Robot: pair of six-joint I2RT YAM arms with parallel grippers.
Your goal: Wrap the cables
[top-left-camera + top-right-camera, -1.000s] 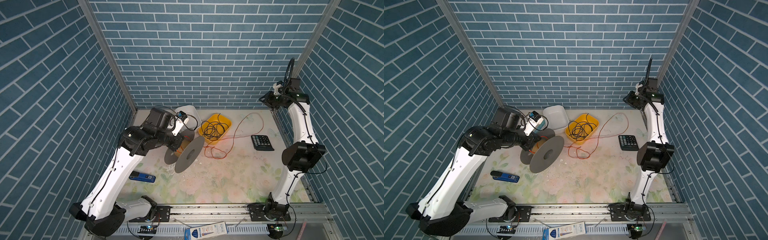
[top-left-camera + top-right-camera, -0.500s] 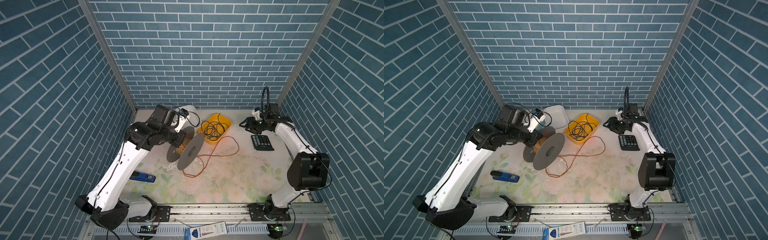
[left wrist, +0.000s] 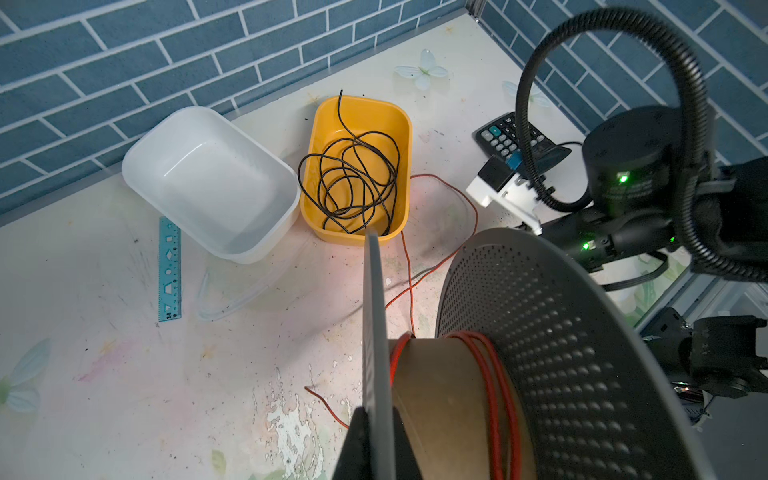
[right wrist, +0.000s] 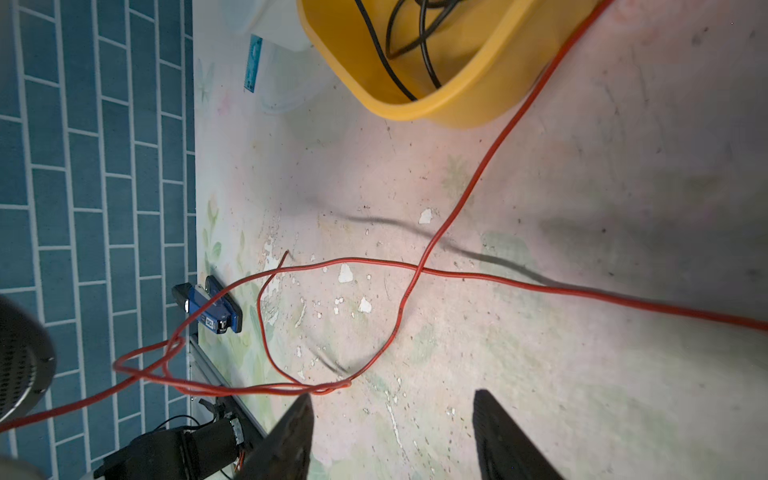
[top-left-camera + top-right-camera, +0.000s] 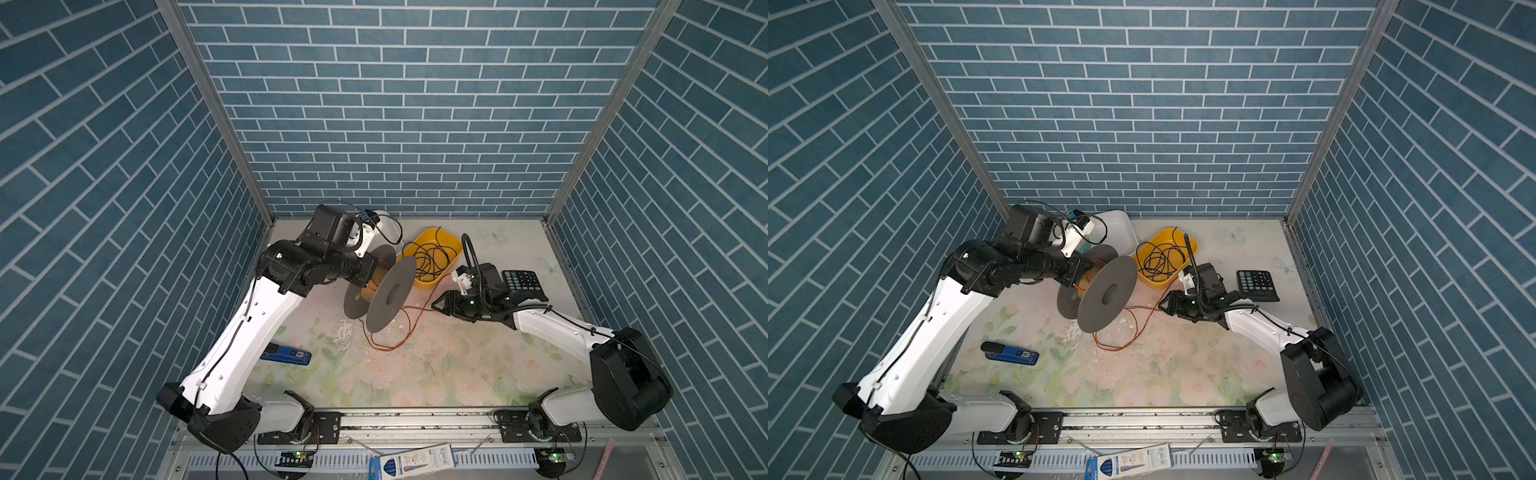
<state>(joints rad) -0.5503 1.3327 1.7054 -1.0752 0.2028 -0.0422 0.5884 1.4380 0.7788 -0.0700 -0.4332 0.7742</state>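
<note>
Cable (image 4: 417, 270) lies looped just ahead of the right gripper (image 4: 394, 395), jaws parted, while the left gripper (image 3: 372, 419) clamps the spool (image 3: 561, 353).

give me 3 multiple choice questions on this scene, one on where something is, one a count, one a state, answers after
1. Where does the black wire tangle lie?
A) in the yellow tub
B) in the white tub
C) hanging on the wall

2. How many tubs stand by the back wall?
A) one
B) two
C) four

3. How do the jaws of the right gripper stand?
A) open, holding nothing
B) shut on the orange wire
C) shut on a tub rim

1 A: the left wrist view shows it coiled inside.
2 B: the white tub sits beside the yellow one.
3 A: the gap between them is empty; the orange wire lies beyond the tips.
</note>
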